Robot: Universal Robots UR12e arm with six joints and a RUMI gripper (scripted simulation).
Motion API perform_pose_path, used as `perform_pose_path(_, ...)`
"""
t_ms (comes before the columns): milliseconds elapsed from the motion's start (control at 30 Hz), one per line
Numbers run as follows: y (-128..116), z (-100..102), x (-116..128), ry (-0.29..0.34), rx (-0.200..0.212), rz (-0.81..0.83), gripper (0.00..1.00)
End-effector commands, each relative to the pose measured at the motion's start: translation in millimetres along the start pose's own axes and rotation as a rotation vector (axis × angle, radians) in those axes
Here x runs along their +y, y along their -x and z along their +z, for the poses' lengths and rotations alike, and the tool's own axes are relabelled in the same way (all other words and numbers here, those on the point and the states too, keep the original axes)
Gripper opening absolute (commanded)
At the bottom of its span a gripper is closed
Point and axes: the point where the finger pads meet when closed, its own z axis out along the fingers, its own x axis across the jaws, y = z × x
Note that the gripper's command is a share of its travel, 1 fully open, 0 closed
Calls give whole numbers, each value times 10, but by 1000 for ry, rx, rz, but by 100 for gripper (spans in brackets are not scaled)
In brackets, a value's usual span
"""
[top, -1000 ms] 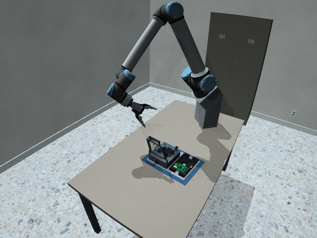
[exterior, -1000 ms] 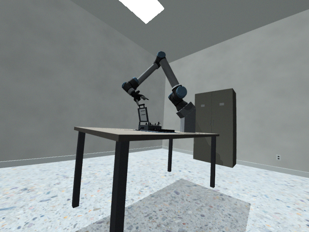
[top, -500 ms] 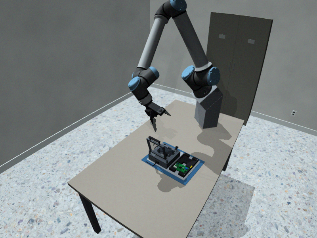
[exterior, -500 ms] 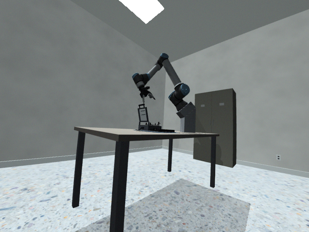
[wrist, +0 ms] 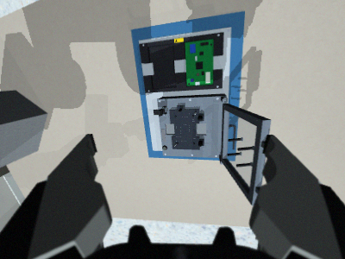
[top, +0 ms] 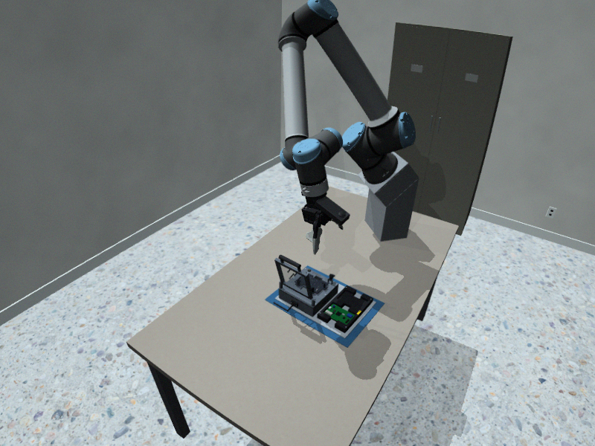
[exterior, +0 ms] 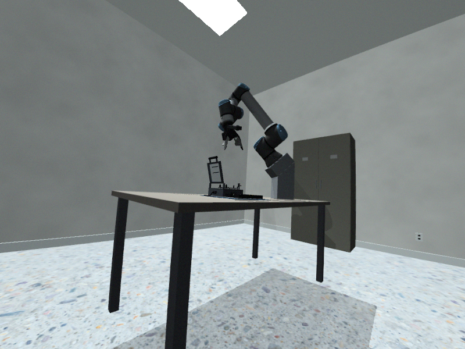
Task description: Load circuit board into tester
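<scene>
The green circuit board (wrist: pixel 199 63) lies flat in the black tray (wrist: pixel 181 65), on the tray's right side in the wrist view; it also shows in the top view (top: pixel 342 314). The grey tester (wrist: pixel 186 127) sits beside the tray on a blue mat (top: pixel 324 303), its nest empty. Its framed lid (wrist: pixel 244 148) (top: pixel 287 270) stands open and upright. A black post (wrist: pixel 157 111) stands near the tester's tray-side corner. My gripper (top: pixel 315 241) hangs high above the table behind the tester, fingers wide open and empty (wrist: pixel 178 173); it also shows in the exterior view (exterior: pixel 232 143).
The arm's grey base block (top: pixel 390 201) stands at the table's far end. A dark cabinet (top: pixel 444 115) is against the wall behind it. The table edge lies close behind the gripper in the wrist view.
</scene>
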Motion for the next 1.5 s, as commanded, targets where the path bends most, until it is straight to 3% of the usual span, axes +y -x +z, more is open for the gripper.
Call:
perform_pose_path(0,-6,41,-305,67,74,-31,100)
perform_pose_path(200,-10,80,-582,119,135,-63,100)
perform_pose_path(433,-2,89,-718,142,166,-77,100)
perform_pose_path(833,5,90,-785,153,181,-84,100)
perform_pose_path(867,5,90,-785,153,181,-84,59)
perform_pose_path(1467,5,90,-785,153,181,-84,59)
